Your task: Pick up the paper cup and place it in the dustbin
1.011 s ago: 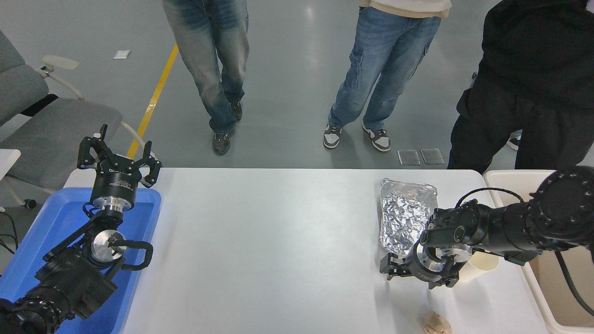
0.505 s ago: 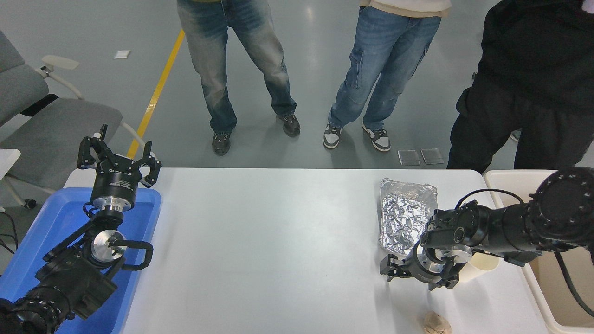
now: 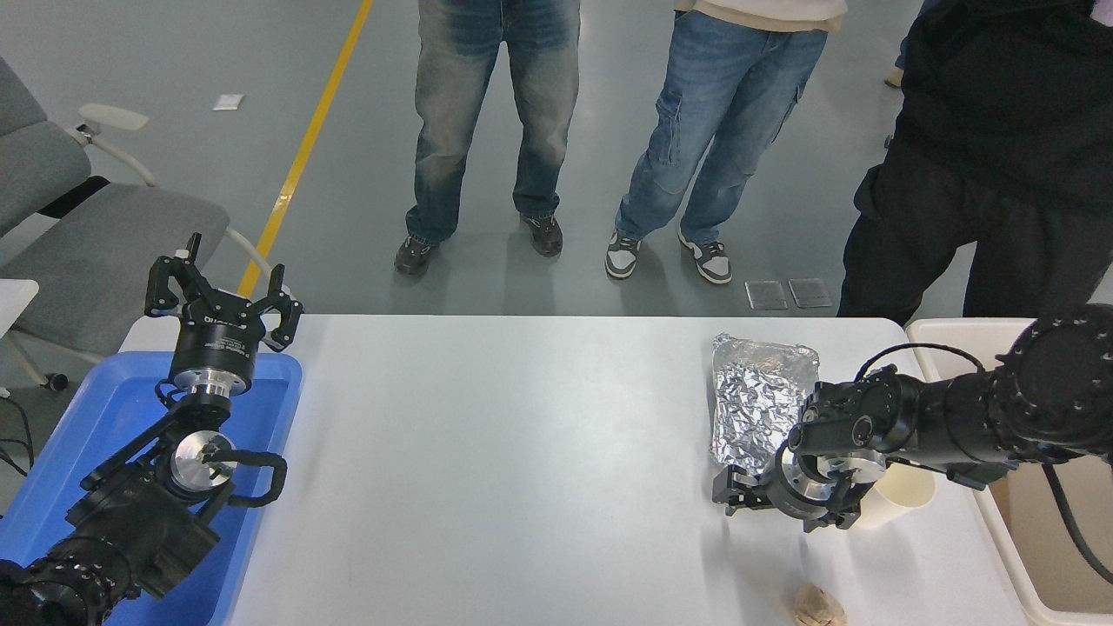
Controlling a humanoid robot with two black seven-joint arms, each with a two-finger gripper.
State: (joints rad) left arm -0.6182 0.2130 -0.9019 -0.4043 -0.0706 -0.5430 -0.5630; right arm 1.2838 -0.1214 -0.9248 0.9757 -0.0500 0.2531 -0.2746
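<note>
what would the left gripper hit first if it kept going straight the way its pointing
Probably nothing on the table. The left gripper hangs over the far end of the blue tray and points away, past the table's far edge, toward open floor beside the grey chair. Depth is unclear.

A plain cream-white tapered paper cup [image 3: 909, 494] with no print sits at the lower right of the frame, partly behind the black right gripper [image 3: 787, 504] with its silver metal wrist ring. Above them lies a crinkled silver foil packet [image 3: 755, 400]. A small tan lump [image 3: 818, 605] sits at the bottom edge. The flat white table [image 3: 522, 452] is unpatterned. At the right edge is the beige rectangular plastic dustbin [image 3: 961, 333]. At lower left, a shallow blue plastic tray [image 3: 96, 417] lies under the black left gripper [image 3: 223, 291].
</note>
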